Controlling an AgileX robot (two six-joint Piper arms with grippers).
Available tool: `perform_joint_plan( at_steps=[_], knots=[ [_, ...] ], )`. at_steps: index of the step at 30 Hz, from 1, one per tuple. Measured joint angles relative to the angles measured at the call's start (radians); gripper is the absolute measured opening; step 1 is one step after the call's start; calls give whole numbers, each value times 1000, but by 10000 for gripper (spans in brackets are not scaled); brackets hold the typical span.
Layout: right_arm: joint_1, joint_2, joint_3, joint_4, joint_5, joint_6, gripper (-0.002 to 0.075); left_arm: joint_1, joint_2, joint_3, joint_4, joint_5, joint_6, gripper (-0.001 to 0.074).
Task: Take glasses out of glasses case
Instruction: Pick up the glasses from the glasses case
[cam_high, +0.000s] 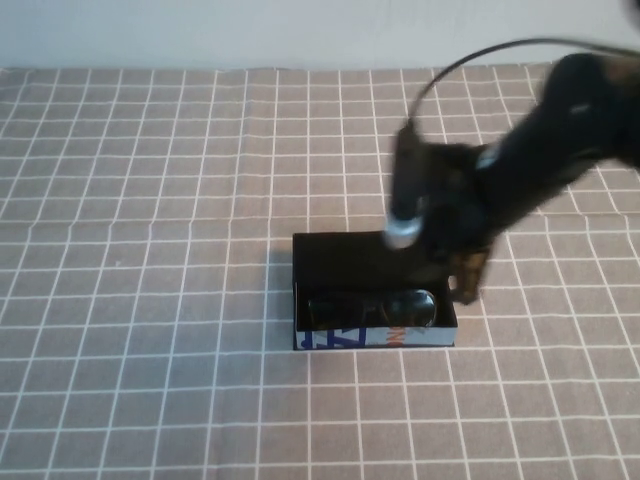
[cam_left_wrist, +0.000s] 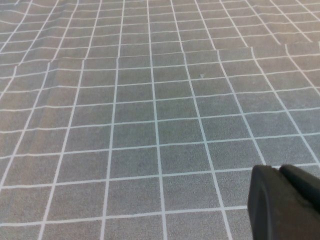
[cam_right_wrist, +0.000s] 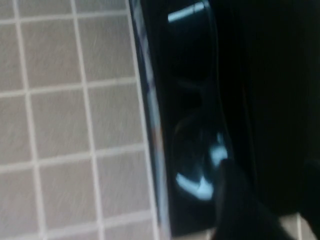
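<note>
The glasses case (cam_high: 335, 255) lies open at the middle of the table, its light blue printed front side facing me. The black glasses (cam_high: 375, 308) lie inside along that front side, lenses glinting. My right gripper (cam_high: 463, 272) hangs over the case's right end, arm reaching in from the right. In the right wrist view the glasses (cam_right_wrist: 197, 125) lie in the case (cam_right_wrist: 150, 130), and the right gripper (cam_right_wrist: 272, 200) is open, one finger (cam_right_wrist: 235, 200) by a lens. My left gripper (cam_left_wrist: 282, 172) is shut and empty over bare cloth, out of the high view.
A grey tablecloth (cam_high: 150, 250) with a white grid covers the whole table. A pale wall runs along the far edge. The right arm's cable (cam_high: 470, 60) arcs above the arm.
</note>
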Motion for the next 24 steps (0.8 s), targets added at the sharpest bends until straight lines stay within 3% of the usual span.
perform_joint_plan(
  at_steps=[4,14,24],
  knots=[
    [51,115,-73,-8,-73,-10,321,0,0,0,0,0,0,-5],
    [80,302,-211,-46,-44,-10,321,0,0,0,0,0,0,-5],
    [80,317,-230,-54,52,-7,321,0,0,0,0,0,0,-5]
  ],
)
